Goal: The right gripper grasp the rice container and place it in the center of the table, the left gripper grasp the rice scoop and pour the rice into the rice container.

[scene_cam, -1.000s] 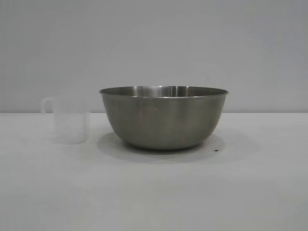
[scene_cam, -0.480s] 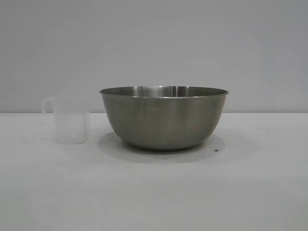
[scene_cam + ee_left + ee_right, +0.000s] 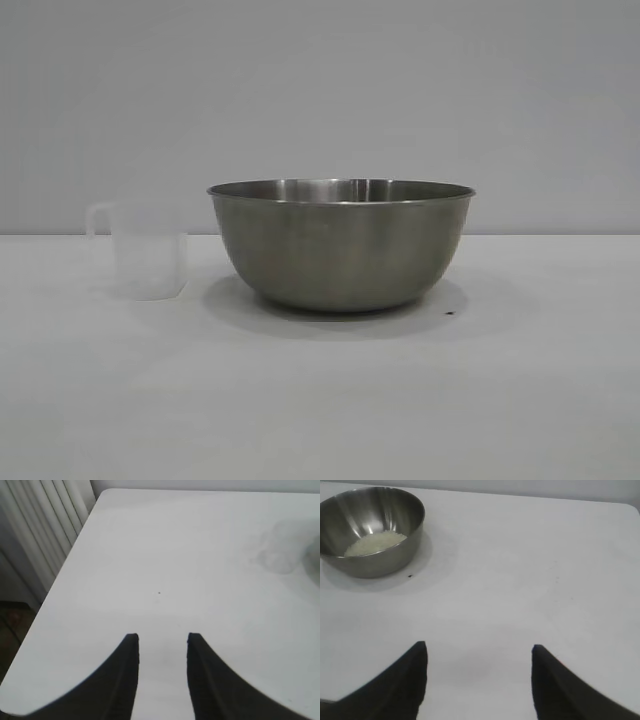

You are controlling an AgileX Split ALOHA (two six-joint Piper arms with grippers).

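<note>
Rice [image 3: 376, 542] lies in a small pale heap at the bottom of the rice container [image 3: 341, 244], and you can see it best from the right wrist view. Your rice container is the big shiny steel bowl. It stands upright on the white desk [image 3: 320, 400], near the middle of the exterior view. A tiny dark speck [image 3: 448, 313] sits on the desk just beside the bowl.

Your rice scoop [image 3: 148, 250] is the little see-through cup with a handle on its side. It stands upright on the desk, near the bowl but not touching it. You cannot tell if any rice is left in it. In the left wrist view it is only a faint blur off to one side.

Your left end effector [image 3: 162, 652] hangs over bare desk close to the desk's edge. Its two dark fingers [image 3: 120, 680] stand a little apart and nothing is between them.

Your right end effector [image 3: 480, 670] hangs over bare desk too, well apart from the bowl. Its fingers [image 3: 405, 680] stand wide apart and hold nothing.
</note>
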